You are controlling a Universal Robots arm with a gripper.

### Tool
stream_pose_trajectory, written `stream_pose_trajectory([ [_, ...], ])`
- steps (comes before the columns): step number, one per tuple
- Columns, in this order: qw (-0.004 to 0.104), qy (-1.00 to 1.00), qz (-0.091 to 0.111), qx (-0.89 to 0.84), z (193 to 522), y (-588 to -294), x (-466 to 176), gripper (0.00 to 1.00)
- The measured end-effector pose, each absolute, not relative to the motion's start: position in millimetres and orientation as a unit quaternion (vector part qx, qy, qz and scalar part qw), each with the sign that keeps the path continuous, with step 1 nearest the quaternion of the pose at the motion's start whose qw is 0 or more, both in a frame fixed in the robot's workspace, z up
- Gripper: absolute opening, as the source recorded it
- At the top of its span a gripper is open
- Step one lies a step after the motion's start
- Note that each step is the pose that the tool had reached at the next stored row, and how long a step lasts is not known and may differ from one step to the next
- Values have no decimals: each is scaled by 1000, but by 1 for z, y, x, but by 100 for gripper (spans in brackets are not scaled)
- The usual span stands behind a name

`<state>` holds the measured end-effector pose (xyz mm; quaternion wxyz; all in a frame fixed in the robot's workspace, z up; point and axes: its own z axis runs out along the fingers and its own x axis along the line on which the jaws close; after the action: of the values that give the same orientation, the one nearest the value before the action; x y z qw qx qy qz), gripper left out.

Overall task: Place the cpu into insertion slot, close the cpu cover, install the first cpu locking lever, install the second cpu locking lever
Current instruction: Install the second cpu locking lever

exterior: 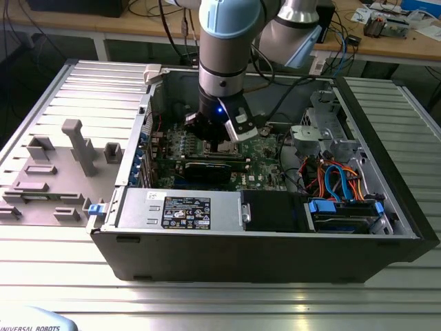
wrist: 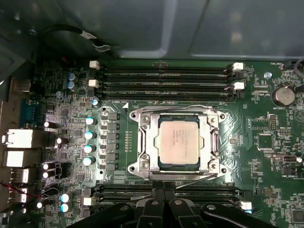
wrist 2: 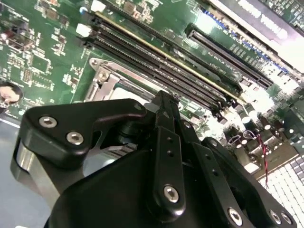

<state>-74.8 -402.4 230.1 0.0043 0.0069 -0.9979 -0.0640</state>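
Green circuit board point(wrist: 266, 156) surrounds the dull silver cpu point(wrist: 178, 141) framed by the cpu cover point(wrist: 142, 142); end effector point(wrist: 164, 197) fingers pressed together.

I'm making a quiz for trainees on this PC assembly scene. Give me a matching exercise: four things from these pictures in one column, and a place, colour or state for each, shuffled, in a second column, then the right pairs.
Things
1. cpu
2. cpu cover
3. gripper
4. coin battery

Descriptions
A. round and silvery, on the green board away from the socket
B. black, hanging just above the board beside the socket
C. dull silver square, seated in the insertion slot
D. shiny metal frame lying flat around the chip

Pairs: 1-C, 2-D, 3-B, 4-A
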Motion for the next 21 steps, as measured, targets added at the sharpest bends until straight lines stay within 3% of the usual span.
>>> stream_pose_trajectory([
  [5,4,-996,-87,7,226,-410,-83,11],
  [11,4,-995,-100,8,221,-415,-87,11],
  [21,4,-995,-102,8,221,-416,-88,11],
])
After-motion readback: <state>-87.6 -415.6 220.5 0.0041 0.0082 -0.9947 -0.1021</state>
